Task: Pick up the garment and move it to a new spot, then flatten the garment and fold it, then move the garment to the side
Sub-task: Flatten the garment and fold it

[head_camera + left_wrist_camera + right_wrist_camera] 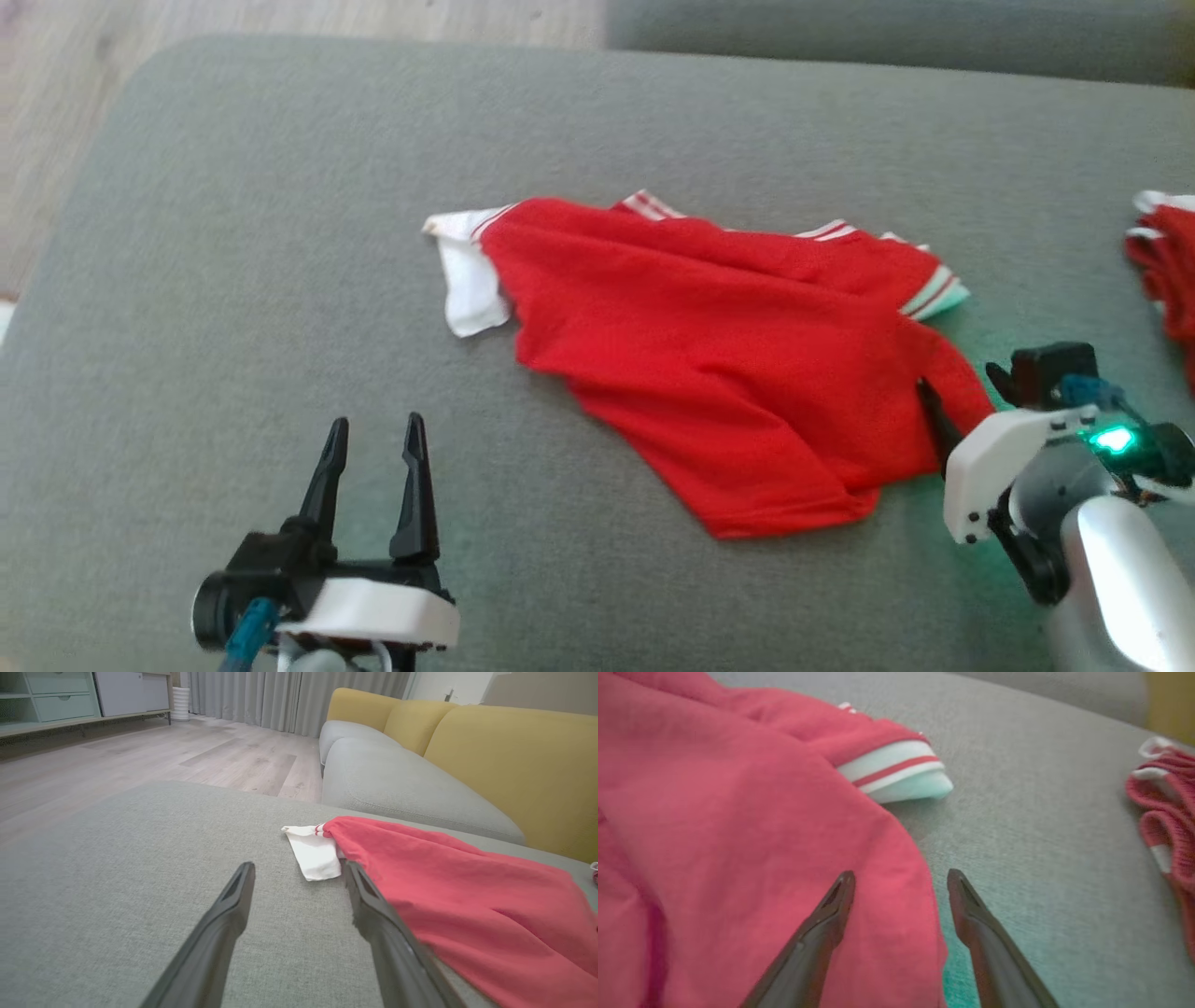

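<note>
Grey sofa seat (233, 280): red garment (709, 364) crumpled at frame ctr. Left tool (375, 420) wide, lower left; right tool (901, 872) wide, astride its lower-right edge. Best to bite deep, then lift clear.

Bare cushion (233, 327) left of red garment (709, 355)

Second red garment (1167, 271), 3 o'clock in your head view: cut by the frame edge. The garment (467, 896) runs off your left wrist view at 4 o'clock.
</note>
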Tool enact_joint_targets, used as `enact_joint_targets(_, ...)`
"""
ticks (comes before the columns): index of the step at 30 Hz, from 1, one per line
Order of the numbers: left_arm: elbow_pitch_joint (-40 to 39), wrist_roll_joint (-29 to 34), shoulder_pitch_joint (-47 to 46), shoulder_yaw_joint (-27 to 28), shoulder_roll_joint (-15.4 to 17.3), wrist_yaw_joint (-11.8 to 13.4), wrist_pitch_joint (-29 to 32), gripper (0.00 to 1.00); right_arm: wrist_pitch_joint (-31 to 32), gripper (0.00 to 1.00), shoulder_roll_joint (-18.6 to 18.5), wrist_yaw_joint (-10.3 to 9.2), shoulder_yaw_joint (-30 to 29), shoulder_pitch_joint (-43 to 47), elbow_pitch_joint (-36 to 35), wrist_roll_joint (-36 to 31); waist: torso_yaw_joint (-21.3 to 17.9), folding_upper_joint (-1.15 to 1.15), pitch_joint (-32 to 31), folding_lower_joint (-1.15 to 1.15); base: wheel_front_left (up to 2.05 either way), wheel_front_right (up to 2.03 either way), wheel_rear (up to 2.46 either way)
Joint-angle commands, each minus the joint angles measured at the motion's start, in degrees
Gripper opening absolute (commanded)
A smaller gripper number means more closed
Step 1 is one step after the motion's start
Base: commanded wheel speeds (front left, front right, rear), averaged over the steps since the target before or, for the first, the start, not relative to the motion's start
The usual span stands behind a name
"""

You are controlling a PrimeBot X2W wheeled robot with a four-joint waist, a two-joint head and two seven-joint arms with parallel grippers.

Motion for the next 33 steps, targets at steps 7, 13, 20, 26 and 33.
enact_joint_targets(7, -0.2, 1.2, -2.4, 3.0, -0.7, -0.8, -0.7, 1.0, 4.2, 0.02, -1.5, -0.04, 4.9, -3.0, 1.5, 8.8, 1.8, 0.0, 0.7, -0.01, 0.0, 0.0, 0.0)
enact_joint_targets(13, 0.0, 1.6, -2.0, 3.8, -0.8, -1.1, -0.8, 1.0, -1.5, 0.0, -2.0, -0.04, 4.6, -4.6, -1.5, 9.1, 0.5, 0.0, -0.4, -0.01, 0.0, 0.0, 0.0)
enact_joint_targets(20, -0.2, 2.1, -1.5, 3.9, -1.3, -1.4, -0.8, 1.0, -3.1, 0.0, -4.2, -0.04, 5.2, -6.3, -9.9, 9.0, -0.3, 0.0, -1.8, -0.01, 0.0, 0.0, 0.0)
enact_joint_targets(26, -0.6, 2.7, -1.4, 3.5, -2.1, -1.9, -0.8, 1.0, 0.1, 0.0, -9.3, -0.04, 4.4, -9.3, -16.4, 8.5, 0.7, 0.0, -1.8, -0.01, 0.0, 0.0, 0.0)
enact_joint_targets(33, -1.3, 3.9, -2.9, 2.5, -3.5, -3.1, -0.8, 1.0, 2.7, 0.0, -17.0, -0.04, 3.4, -19.6, -11.6, 6.1, 4.7, 0.0, 0.5, -0.01, 0.0, 0.0, 0.0)
